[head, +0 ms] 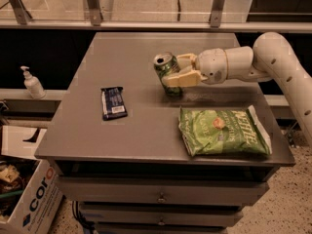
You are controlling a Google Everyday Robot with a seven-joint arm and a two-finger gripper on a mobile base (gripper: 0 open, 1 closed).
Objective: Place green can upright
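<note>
The green can [167, 73] stands nearly upright, tilted slightly left, with its base at the grey table [136, 126] near the middle back. Its silver top with the pull-tab faces up. My gripper [174, 71] reaches in from the right on the white arm [253, 62]. Its two cream fingers [181, 80] are opening around the can's body from the right side.
A dark blue snack bar [113, 102] lies on the table's left part. A flat green chip bag [223, 130] lies at the front right. A hand-sanitiser bottle [32, 83] stands on a ledge to the left. A cardboard box [29, 199] sits on the floor at lower left.
</note>
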